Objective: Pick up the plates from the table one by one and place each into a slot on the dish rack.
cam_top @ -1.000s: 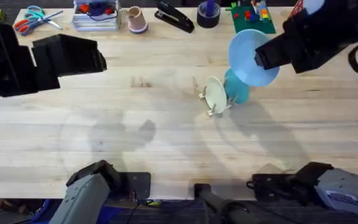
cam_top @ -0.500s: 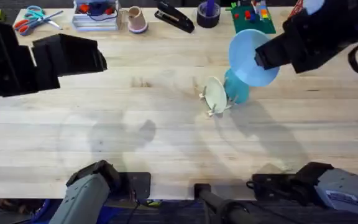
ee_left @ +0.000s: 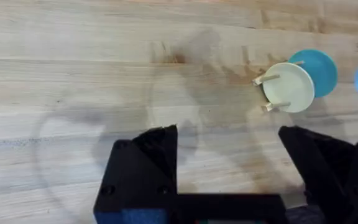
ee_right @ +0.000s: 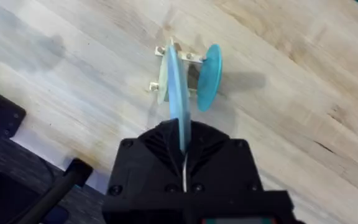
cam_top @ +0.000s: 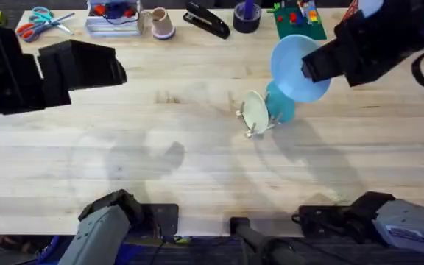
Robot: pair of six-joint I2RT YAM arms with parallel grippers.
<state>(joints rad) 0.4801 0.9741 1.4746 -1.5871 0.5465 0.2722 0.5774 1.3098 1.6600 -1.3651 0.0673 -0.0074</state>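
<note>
Overhead: right claw [cam_top: 316, 68] clamped on light blue plate [cam_top: 291, 65] above dish rack [cam_top: 258, 118]; left claw [ee_left: 229, 162] spread apart, empty.

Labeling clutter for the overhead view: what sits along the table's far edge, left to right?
Scissors → clear plastic tray → pink cup → black stapler → dark tape roll → green board. The light blue plate in the right gripper sits nearer, so it is excluded.

From overhead we look down and forward across the table [cam_top: 197, 169]; our left wrist camera looks down from high up, the right from closer, all three sharing the dish rack [cam_top: 255, 118] [ee_left: 272, 93] [ee_right: 166, 71]
</note>
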